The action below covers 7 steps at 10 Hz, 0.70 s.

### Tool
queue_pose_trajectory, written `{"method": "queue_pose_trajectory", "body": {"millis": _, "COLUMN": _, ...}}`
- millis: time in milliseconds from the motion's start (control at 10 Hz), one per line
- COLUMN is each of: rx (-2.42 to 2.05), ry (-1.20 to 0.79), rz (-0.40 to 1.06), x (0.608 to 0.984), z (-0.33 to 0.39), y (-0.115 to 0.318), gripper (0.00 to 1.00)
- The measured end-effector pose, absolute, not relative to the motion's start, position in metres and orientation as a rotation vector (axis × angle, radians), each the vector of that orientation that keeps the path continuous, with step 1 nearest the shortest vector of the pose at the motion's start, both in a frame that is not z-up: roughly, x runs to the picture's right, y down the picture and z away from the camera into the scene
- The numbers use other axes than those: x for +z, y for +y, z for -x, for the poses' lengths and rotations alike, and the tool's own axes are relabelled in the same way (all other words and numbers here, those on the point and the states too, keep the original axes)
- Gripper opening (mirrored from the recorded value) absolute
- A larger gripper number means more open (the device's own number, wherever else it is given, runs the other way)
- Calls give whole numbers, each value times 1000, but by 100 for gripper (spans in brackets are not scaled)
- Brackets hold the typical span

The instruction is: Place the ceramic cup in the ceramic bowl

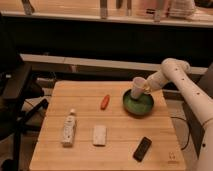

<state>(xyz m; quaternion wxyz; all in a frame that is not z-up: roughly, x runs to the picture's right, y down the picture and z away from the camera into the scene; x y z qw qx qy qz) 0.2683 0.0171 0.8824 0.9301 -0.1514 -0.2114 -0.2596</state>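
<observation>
The ceramic cup [137,87] is off-white and tilted, held over the green ceramic bowl [138,104] at the right of the wooden table. My gripper [145,88] reaches in from the right on a white arm and is shut on the cup. The cup's lower end hangs over the bowl's inside; I cannot tell whether it touches the bowl.
On the wooden table [85,150] lie an orange carrot-like piece [105,102], a white labelled bottle [68,128] on its side, a white sponge-like block [99,135] and a black phone-like slab [142,148]. A dark chair [15,95] stands at left.
</observation>
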Motion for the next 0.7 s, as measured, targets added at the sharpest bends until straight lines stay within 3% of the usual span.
{"method": "queue_pose_trajectory", "body": {"millis": 700, "rx": -533, "ry": -435, "rz": 304, "x": 885, "z": -269, "y": 15, "gripper": 16}}
